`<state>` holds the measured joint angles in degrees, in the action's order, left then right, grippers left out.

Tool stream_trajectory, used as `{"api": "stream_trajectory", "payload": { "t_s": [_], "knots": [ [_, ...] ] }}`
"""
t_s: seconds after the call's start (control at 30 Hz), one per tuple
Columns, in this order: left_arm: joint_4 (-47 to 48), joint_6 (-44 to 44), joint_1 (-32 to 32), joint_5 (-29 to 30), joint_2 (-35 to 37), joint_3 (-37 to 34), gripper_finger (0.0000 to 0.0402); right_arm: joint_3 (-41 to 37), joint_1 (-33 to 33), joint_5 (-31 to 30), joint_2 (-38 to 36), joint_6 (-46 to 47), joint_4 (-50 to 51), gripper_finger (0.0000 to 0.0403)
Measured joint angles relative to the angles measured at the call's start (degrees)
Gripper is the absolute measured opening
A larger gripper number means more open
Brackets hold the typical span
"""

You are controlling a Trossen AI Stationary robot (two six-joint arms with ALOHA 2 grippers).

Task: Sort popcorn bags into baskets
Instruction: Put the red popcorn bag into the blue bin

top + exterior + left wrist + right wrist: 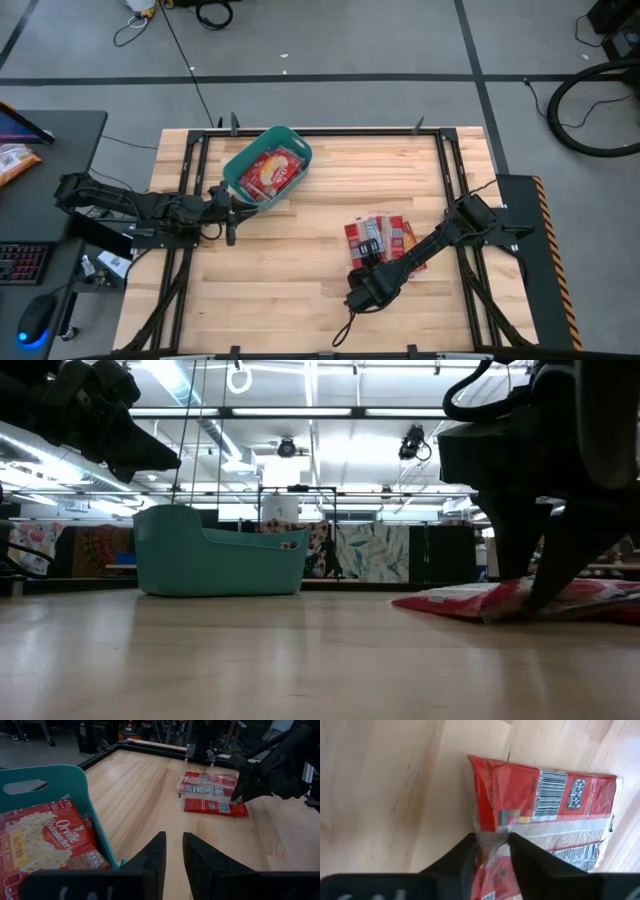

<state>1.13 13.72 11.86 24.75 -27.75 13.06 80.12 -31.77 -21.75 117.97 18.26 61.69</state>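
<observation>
The teal basket (pixel 240 160) stands at the table's far left-centre, with red popcorn bags (pixel 272 172) lying flat inside; they also show in the left wrist view (pixel 40 840). A pile of several red popcorn bags (pixel 385 235) lies flat on the wood right of centre. My right gripper (pixel 365 272) is at the pile's near-left corner, closing on one bag (pixel 545 795). My left gripper (pixel 232 212) hangs shut and empty above the table, beside the basket's near-left corner (pixel 100 845). My right gripper is closing on the clear crimped end edge (pixel 492 836) of one popcorn bag between its two fingers, partway along that end. The fingers (pixel 535 575) come from above, slanting down. The bag lies flat with the pile on the table.
Bare wood lies between the basket and the pile (pixel 150 795) and along the near side of the table. Dark frame rails (pixel 195 180) run along the table's left, right and far edges. A side desk with an orange snack bag (pixel 15 162) stands at the left.
</observation>
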Motion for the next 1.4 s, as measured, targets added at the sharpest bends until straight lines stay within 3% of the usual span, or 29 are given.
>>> {"api": "stream_trajectory", "payload": {
  "t_s": [0.33, 0.7, 0.97, 1.17, 1.4],
  "knots": [
    [0.0, 0.0, 0.0, 0.0, 0.0, 0.0, 0.0068, 0.8, 1.3, -1.4, 0.0, -0.7, 1.2, 0.0009],
    [0.0, 0.0, 0.0, 0.0, 0.0, 0.0, 0.0068, 13.9, 4.4, -6.6, 0.0, -3.5, 13.9, 0.0012],
    [0.0, 0.0, 0.0, 0.0, 0.0, 0.0, 0.0068, 23.9, 7.0, -6.4, 0.0, -1.6, 18.1, 0.0012],
    [0.0, 0.0, 0.0, 0.0, 0.0, 0.0, 0.0068, 28.0, 9.1, 0.6, 0.0, -0.1, 20.6, 0.0015],
    [-4.5, -1.5, 0.0, 0.0, -3.6, -0.2, 0.0068, 32.6, 9.4, -1.8, 0.0, -0.1, 24.5, 0.0009]
  ]
}}
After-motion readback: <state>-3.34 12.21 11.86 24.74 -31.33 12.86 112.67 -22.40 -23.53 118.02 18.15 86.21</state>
